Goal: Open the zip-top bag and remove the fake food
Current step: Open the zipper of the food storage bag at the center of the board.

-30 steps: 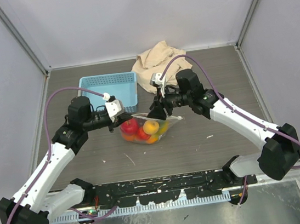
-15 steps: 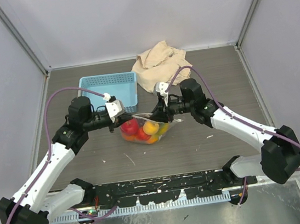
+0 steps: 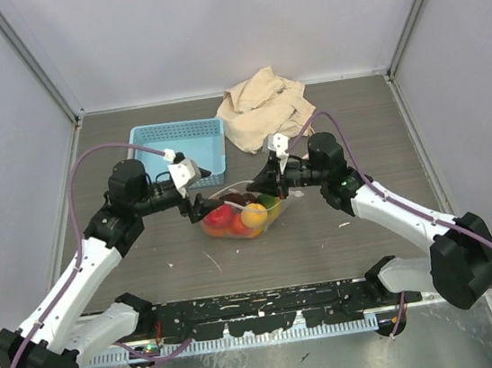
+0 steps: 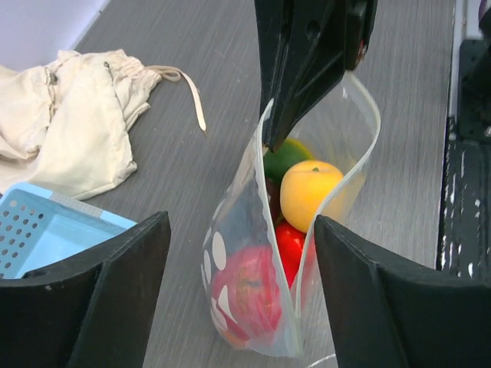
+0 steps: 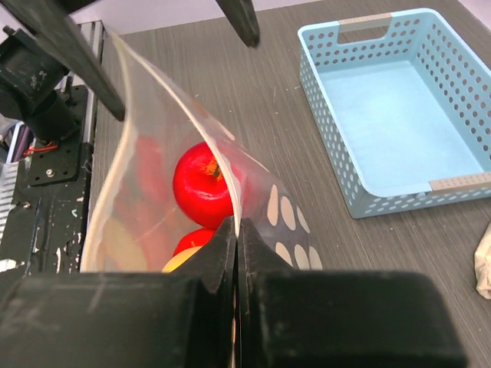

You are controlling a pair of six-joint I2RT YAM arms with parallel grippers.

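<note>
The bag (image 4: 230,268) stands mid-table (image 3: 375,131) with its top open, the right gripper (image 4: 272,134) pinches its rim, the left gripper (image 3: 196,207) is wide open at the other end, and the food (image 4: 311,192) is not out yet.

The zip-top bag (image 4: 222,261) stands upright, a clear pouch with white polka dots low on its side, its mouth facing up and spread into a long, narrow loop. The rim of one wall is pinched flat between the closed fingers of the right gripper (image 5: 236,230). The fake food (image 4: 311,192) sits piled inside the lower part of the bag, all pieces glossy and touching: a yellow-orange fruit on top, a green one just behind it, a red apple with a brown stem against the dotted wall, and another red piece between them.
</note>
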